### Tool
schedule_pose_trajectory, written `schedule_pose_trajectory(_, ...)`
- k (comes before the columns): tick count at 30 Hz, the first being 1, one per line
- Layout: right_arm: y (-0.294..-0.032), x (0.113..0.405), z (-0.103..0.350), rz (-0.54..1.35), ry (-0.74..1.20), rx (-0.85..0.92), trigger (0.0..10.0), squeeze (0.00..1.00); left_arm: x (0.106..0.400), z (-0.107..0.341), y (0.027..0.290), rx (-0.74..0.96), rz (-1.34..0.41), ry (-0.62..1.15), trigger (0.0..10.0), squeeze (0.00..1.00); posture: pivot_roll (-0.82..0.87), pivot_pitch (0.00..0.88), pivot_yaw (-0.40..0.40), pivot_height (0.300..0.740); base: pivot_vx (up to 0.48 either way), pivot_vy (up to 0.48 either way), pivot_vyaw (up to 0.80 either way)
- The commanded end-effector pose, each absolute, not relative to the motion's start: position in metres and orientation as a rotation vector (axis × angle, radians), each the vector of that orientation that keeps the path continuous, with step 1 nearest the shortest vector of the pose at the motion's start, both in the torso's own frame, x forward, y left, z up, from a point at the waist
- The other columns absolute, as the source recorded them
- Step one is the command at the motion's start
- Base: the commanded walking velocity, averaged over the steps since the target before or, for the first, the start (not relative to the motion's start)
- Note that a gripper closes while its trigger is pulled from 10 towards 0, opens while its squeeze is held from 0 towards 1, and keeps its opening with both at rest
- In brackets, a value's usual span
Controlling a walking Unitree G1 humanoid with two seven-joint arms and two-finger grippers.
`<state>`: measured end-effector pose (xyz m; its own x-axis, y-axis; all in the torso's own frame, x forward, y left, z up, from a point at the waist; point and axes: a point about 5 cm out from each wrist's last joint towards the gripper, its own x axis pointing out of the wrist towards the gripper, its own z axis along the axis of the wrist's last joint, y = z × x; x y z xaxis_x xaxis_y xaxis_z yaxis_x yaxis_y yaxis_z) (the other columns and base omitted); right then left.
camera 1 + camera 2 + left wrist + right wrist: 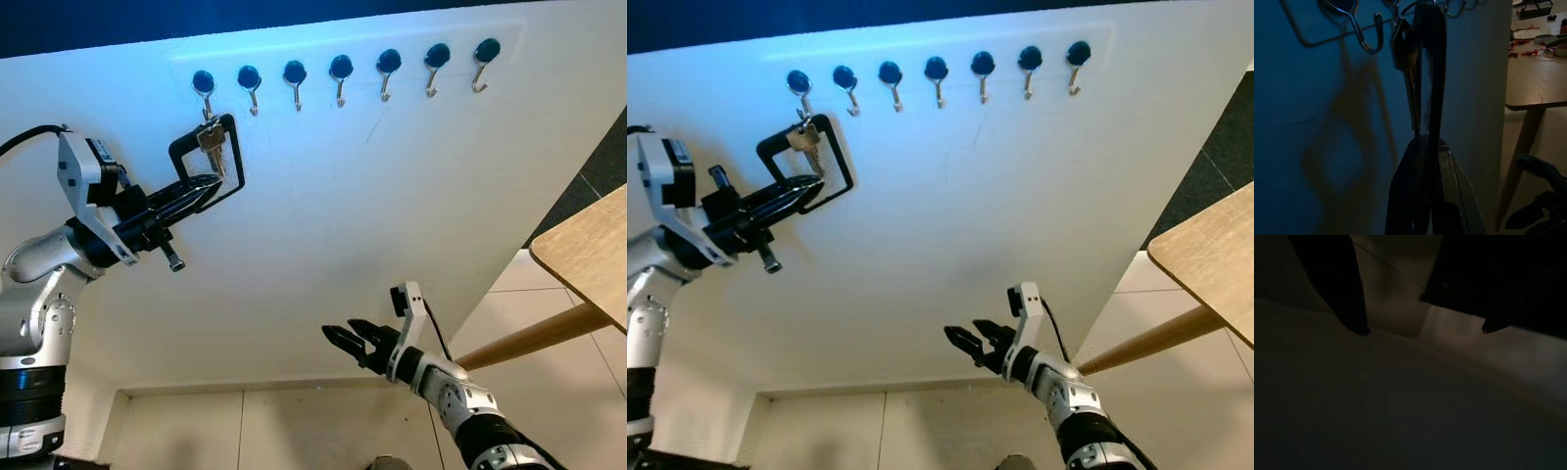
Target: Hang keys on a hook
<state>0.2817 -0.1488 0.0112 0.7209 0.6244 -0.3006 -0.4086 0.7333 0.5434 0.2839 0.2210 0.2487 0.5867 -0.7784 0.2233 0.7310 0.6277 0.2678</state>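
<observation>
White wall (392, 215) across most of the head views, carrying a row of seven hooks (340, 78) with dark round caps, rising slightly toward 2 o'clock. Wooden table (588, 250) at 3 o'clock, cut off by the frame edge, one slanted leg (534, 338) running down toward the wall base. Left gripper (204, 188) raised at 10 o'clock, fingers pinched tight on the lower bar of a black rectangular carabiner (231, 157). Carabiner long axis near vertical, tilted slightly, upper end at the leftmost hook (204, 83). Keys (212, 147) hanging inside the frame, blades pointing down toward 6 o'clock. Seating on the hook not discernible. Right gripper (345, 335) low at 6 o'clock, fingers spread apart, holding nothing. Right wrist view very dark: two fingertips (1364, 328) apart over a dim surface.
</observation>
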Motion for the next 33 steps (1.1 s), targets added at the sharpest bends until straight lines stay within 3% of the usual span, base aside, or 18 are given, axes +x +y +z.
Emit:
schedule_pose_trajectory(1,-0.155,0.271,-0.006,0.516,0.563,0.460,10.0,0.00,0.284,0.251,0.236,0.189,-0.822,-0.309,10.0,0.00,-0.07,0.123,0.087,0.740,0.000,0.000,0.00)
schedule_pose_trajectory(20,-0.161,0.243,-0.038,0.394,0.698,0.469,10.0,0.00,0.287,0.262,0.243,0.192,-0.774,-0.347,10.0,0.00,-0.07,0.124,0.088,0.740,0.000,0.000,0.00)
schedule_pose_trajectory(23,-0.162,0.234,-0.045,0.374,0.736,0.469,10.0,0.00,0.283,0.261,0.238,0.163,-0.848,-0.355,10.0,0.00,-0.07,0.124,0.088,0.740,0.000,0.000,0.00)
schedule_pose_trajectory(33,-0.162,0.229,-0.050,0.356,0.749,0.465,10.0,0.00,0.295,0.255,0.231,0.082,-0.866,-0.283,10.0,0.00,-0.08,0.115,0.100,0.740,0.000,0.000,0.00)
